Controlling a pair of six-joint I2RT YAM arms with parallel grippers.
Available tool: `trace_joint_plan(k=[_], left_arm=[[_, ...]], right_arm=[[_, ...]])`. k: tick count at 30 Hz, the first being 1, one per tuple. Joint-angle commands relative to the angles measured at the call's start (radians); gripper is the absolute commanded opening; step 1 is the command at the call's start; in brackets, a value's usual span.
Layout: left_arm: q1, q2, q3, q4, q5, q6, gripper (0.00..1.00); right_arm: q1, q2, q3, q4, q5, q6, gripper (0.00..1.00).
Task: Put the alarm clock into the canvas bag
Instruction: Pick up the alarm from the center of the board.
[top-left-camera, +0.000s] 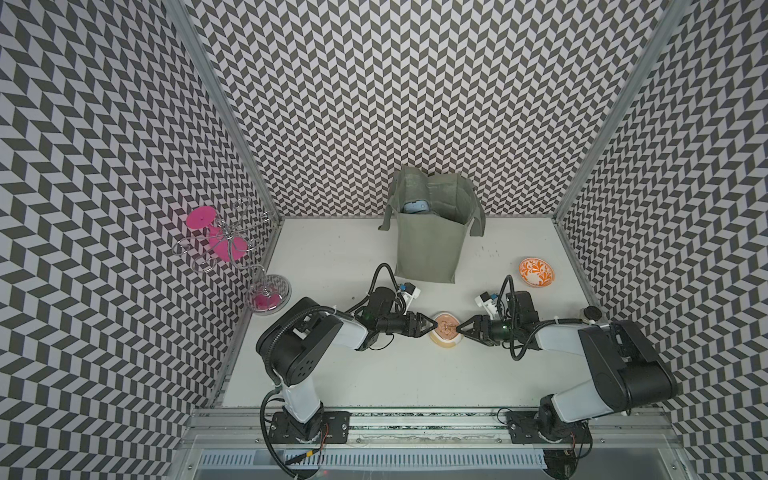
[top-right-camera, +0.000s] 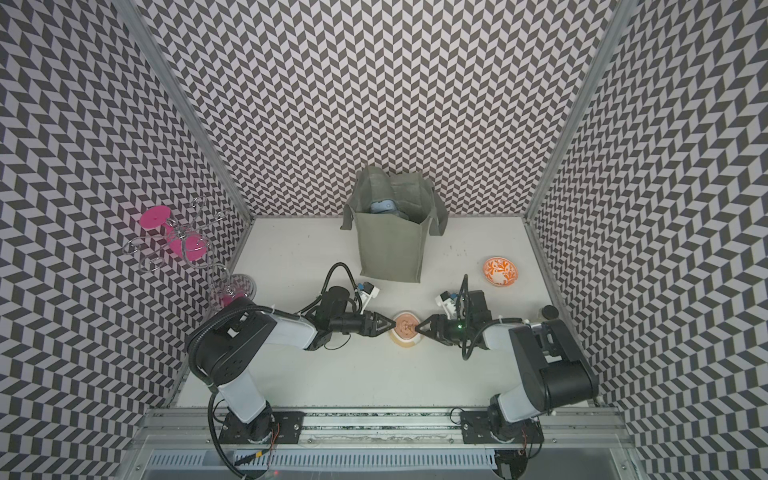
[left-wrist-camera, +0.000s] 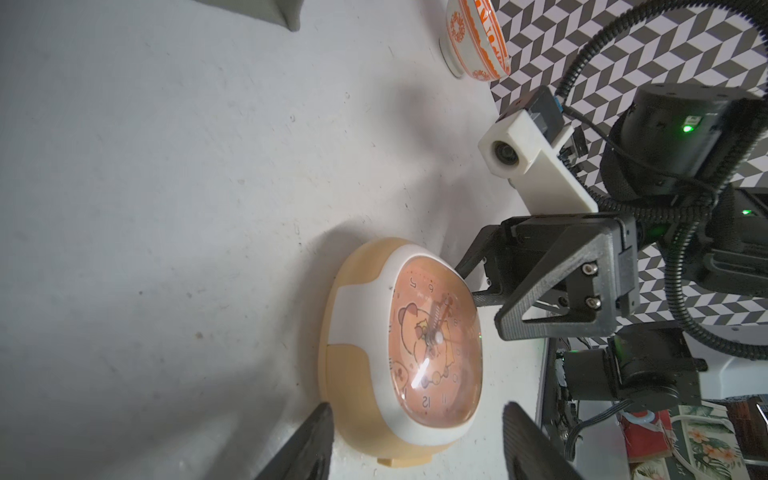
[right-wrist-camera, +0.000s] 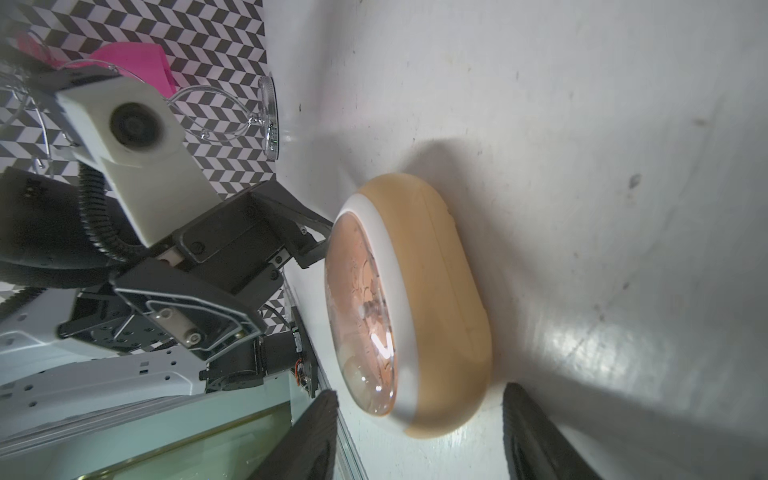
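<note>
- The alarm clock (top-left-camera: 445, 329) is seen lying between left fingers (left-wrist-camera: 307, 444) and right fingers (right-wrist-camera: 528, 436); each pair straddles it, but a grip cannot be told.
- The canvas bag (top-left-camera: 428, 249), well beyond them, is shown whole in both top views only.

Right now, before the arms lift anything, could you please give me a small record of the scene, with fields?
alarm clock: lies face up on the table, between the two grippers
left gripper: jaws apart, astride the clock's left edge, a gap showing
right gripper: jaws apart, astride the opposite edge
canvas bag: upright behind the clock, mouth open, light blue object inside
bowl: orange-patterned, apart from the clock
status: clock not yet in the bag
</note>
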Motion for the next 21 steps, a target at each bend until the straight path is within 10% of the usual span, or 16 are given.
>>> trace_joint_plan(k=[1, 21], left_arm=[[0.017, 0.034, 0.022, 0.05, 0.035, 0.008, 0.6], [0.033, 0.157, 0.047, 0.051, 0.064, 0.028, 0.43]], right_arm=[[0.001, 0.049, -0.029, 0.097, -0.035, 0.051, 0.61], [0.079, 0.13, -0.041, 0.516, -0.09, 0.361, 0.58]])
